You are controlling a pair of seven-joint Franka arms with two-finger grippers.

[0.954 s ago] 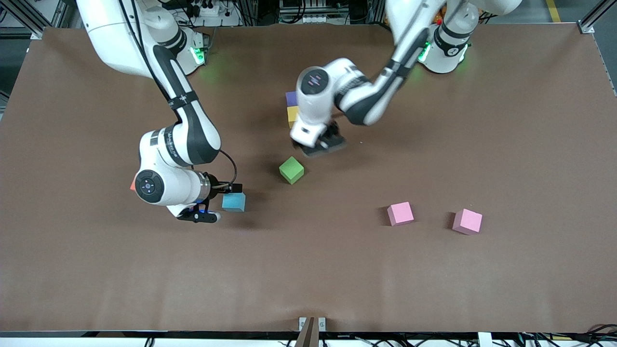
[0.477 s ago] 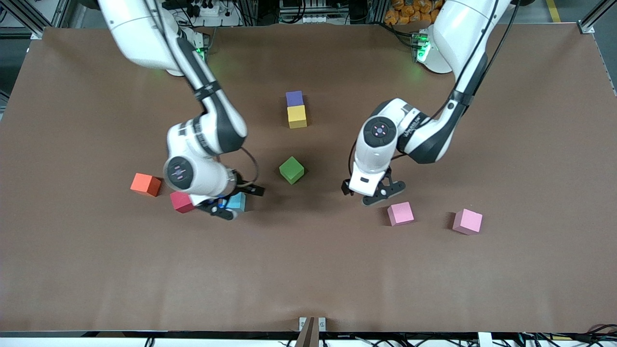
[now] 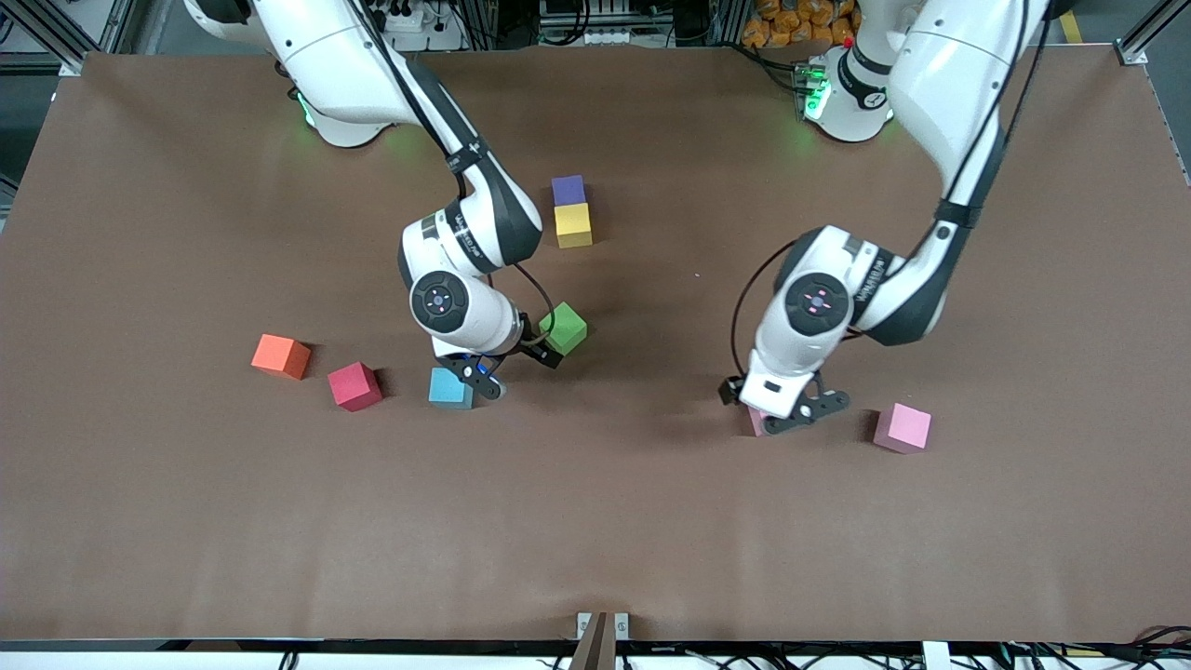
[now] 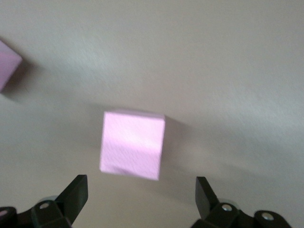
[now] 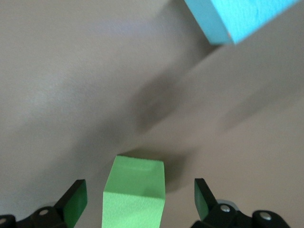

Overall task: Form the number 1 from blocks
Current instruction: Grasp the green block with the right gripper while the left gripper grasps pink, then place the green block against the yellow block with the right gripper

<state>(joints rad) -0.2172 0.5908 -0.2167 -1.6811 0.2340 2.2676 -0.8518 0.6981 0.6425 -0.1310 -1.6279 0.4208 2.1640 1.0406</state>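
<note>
My right gripper (image 3: 514,361) is open, and the green block (image 3: 564,328) lies between its fingers without touching them, as the right wrist view shows: green block (image 5: 135,194), gripper (image 5: 137,203). The light blue block (image 3: 450,388) (image 5: 237,16) sits just beside it. My left gripper (image 3: 786,409) (image 4: 141,199) hangs open over one pink block (image 4: 133,145), mostly hidden under the hand in the front view. A second pink block (image 3: 902,427) (image 4: 7,64) lies toward the left arm's end. Purple (image 3: 568,189) and yellow (image 3: 573,224) blocks touch in a line.
An orange block (image 3: 280,355) and a red block (image 3: 354,385) lie toward the right arm's end, beside the light blue one. The brown table (image 3: 595,521) stretches wide and bare nearer the front camera.
The right gripper swung from the light blue block over to the green block. The left gripper travelled from the purple and yellow pair to over the pink block. No block moved.
</note>
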